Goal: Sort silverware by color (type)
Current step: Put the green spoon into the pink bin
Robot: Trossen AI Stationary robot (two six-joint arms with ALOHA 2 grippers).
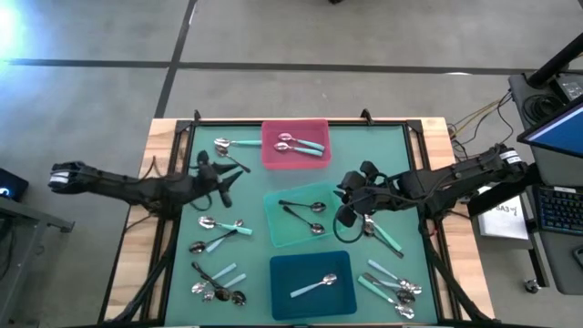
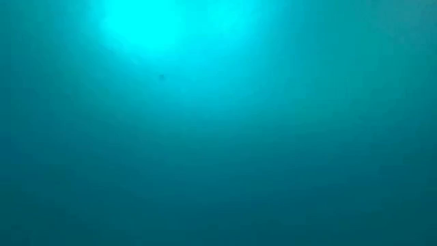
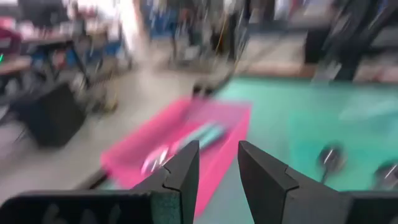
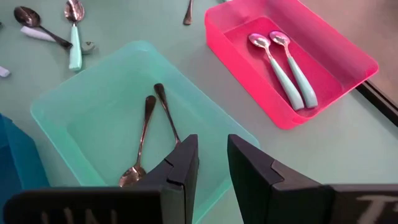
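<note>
The pink tray [image 1: 294, 144] holds two teal-handled spoons [image 4: 287, 68]. The mint tray [image 1: 305, 215] holds two dark spoons [image 4: 149, 134]. The dark-teal tray [image 1: 314, 284] holds one pale-blue spoon [image 1: 314, 286]. Loose spoons lie on the green mat at the left [image 1: 220, 230] and at the right [image 1: 392, 282]. My left gripper [image 1: 221, 182] is left of the mint tray; its fingers [image 3: 217, 177] stand a little apart with nothing between them, facing the pink tray [image 3: 186, 140]. My right gripper [image 1: 349, 208] is at the mint tray's right edge; it is slightly open and empty [image 4: 212, 168].
A teal spoon [image 1: 225, 143] lies left of the pink tray and a dark spoon [image 1: 239, 167] beside my left gripper. More spoons lie at the near left [image 1: 219, 284] and right of the mint tray [image 1: 383, 235]. The low view shows only a blue glow.
</note>
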